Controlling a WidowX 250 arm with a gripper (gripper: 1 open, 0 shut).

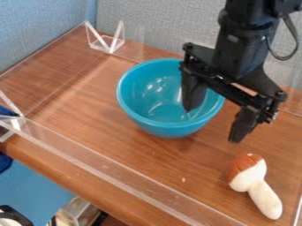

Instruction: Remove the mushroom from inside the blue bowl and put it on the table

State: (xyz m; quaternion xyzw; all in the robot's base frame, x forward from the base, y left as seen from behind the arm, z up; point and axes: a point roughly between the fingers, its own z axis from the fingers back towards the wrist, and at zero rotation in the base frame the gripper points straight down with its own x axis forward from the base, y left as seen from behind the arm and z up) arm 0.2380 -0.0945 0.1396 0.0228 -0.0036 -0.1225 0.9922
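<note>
Blue fabric backdrop (48, 22) behind

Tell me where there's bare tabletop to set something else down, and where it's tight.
Bare wood lies left of the blue bowl, between it and the clear acrylic wall, and along the front edge toward the mushroom. The back left corner is bare too. It is crowded right of the bowl, where the open gripper hangs above the table.

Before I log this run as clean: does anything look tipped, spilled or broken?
Only the small toy mushroom with reddish-brown cap and cream stem lies on its side on the brown wood-grain table. The glossy turquoise bowl sits upright and empty; the black gripper hangs open above.
</note>
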